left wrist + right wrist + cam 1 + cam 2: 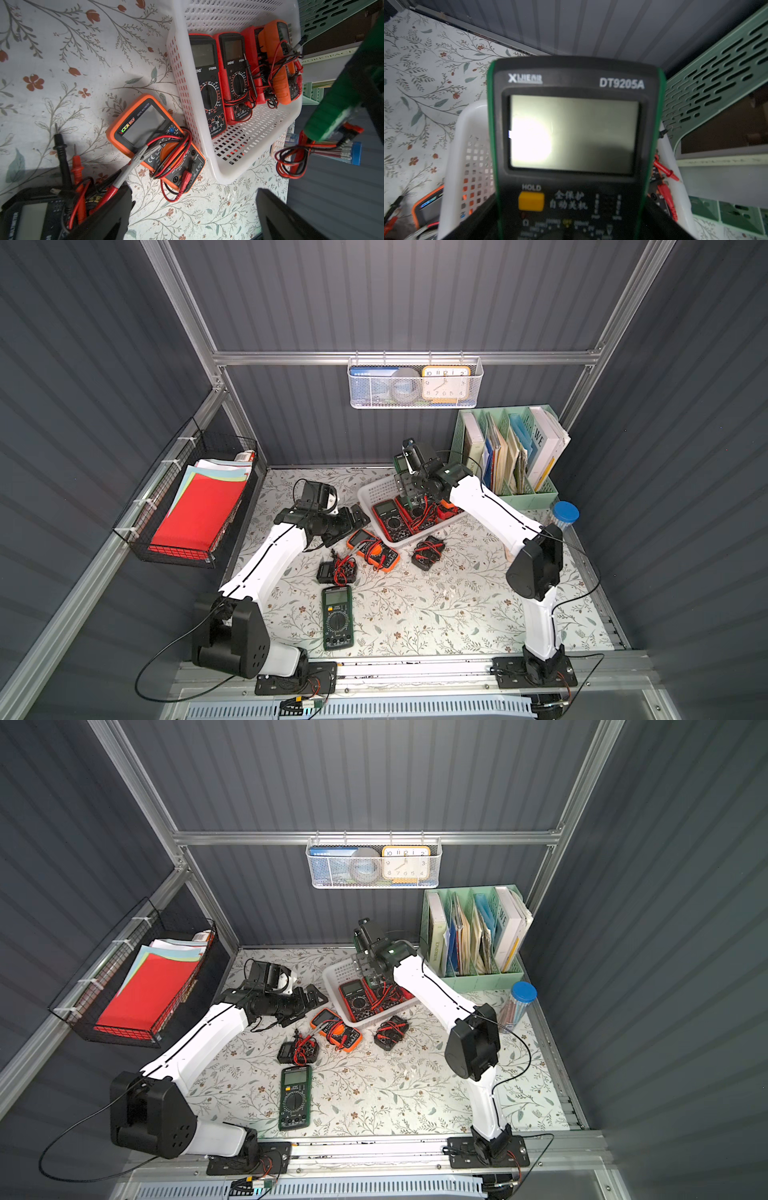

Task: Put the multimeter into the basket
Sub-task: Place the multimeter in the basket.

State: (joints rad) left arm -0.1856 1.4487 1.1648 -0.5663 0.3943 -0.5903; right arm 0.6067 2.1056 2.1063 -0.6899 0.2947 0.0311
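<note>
Only the right wrist view shows the face of the green multimeter (574, 135), clamped in the right gripper (571, 227) above the basket (178, 68). The left wrist view shows red meters (209, 83) and an orange meter (278, 89) inside it. The left gripper (193, 216) gapes empty over the tabletop (62, 62).
</note>
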